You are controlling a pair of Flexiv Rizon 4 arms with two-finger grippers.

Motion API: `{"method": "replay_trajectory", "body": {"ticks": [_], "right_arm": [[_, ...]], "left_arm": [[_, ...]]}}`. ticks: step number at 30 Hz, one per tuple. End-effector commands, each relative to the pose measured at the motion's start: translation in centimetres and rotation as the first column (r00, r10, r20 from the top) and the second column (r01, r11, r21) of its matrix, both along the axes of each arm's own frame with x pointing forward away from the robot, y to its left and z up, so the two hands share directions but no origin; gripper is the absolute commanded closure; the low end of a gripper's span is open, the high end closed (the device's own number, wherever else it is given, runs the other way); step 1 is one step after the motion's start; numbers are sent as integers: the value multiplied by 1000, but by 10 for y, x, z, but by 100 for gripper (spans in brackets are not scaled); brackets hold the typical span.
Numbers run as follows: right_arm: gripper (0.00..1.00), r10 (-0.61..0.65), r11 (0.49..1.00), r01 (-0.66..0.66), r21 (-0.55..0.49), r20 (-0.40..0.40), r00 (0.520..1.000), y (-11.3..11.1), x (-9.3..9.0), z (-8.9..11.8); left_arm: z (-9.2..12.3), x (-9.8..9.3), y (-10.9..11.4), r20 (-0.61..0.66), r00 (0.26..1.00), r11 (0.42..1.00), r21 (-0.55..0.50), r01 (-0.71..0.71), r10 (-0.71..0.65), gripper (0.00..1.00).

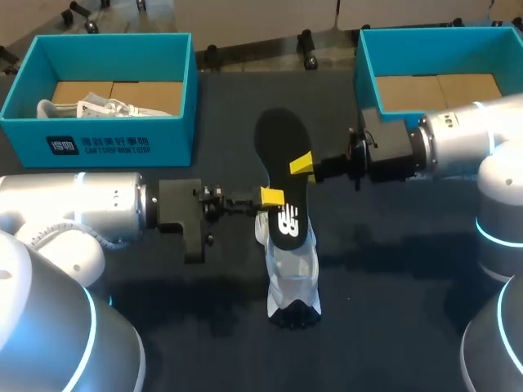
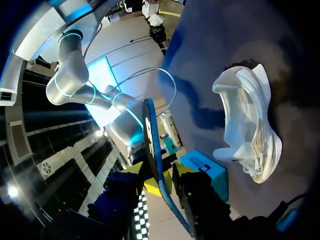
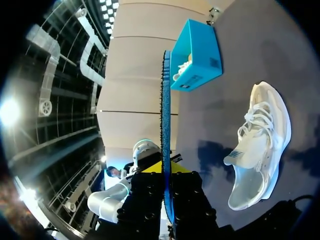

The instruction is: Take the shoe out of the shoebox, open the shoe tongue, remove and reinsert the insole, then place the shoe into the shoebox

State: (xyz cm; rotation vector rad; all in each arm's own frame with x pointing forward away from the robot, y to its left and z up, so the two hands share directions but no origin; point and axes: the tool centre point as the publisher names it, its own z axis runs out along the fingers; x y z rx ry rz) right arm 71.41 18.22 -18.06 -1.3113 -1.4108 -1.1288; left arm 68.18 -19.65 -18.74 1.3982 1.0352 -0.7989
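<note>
Black tabletop (image 1: 392, 318) spreads under everything, with the left arm (image 1: 73, 212) coming in low from its side and the right arm (image 1: 466, 143) from the other, their ends meeting near the middle. Two teal shoeboxes stand at the far edge. The left shoebox (image 1: 114, 139) holds a second white shoe (image 1: 106, 106), and the right shoebox (image 1: 365, 77) shows its cardboard floor. A white shoe (image 1: 292, 273) lies on the table between the two arms, outside both boxes and well apart from them, with neither gripper touching it. Above it is the insole (image 1: 280, 143) - black, with a white logo near its nearer end - held clear of the shoe, its far end pointing toward the gap between the boxes. The left gripper (image 1: 272, 198) pinches the insole at its nearer part. In the left wrist view the insole (image 2: 151, 145) stands edge-on, clamped between the yellow tips, with the shoe (image 2: 250, 120) off to one side on the table. The right gripper (image 1: 302, 164) grips the insole's opposite edge a little further along - in the right wrist view the thin blue-edged insole (image 3: 165, 110) rises from between its closed fingers, with the shoe (image 3: 262, 145) beside it and the left shoebox (image 3: 200, 65) beyond.
</note>
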Motion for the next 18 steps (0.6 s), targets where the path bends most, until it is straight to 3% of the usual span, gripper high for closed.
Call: {"method": "replay_trajectory", "body": {"ticks": [1, 10, 18], "right_arm": [[100, -7, 1000, 7, -14, 3, 1000, -5, -4, -3], [100, -1, 1000, 1, -5, 2, 1000, -15, -3, -18], [100, -1, 1000, 1, 1, 10, 1000, -21, 0, -32]], "left_arm": [[11, -1, 26, -13, 1000, 999, 49, 10, -9, 0], [23, 21, 61, -22, 1000, 964, 265, 21, -15, 0], [54, 39, 80, 41, 997, 882, 470, 38, -65, 0]]}}
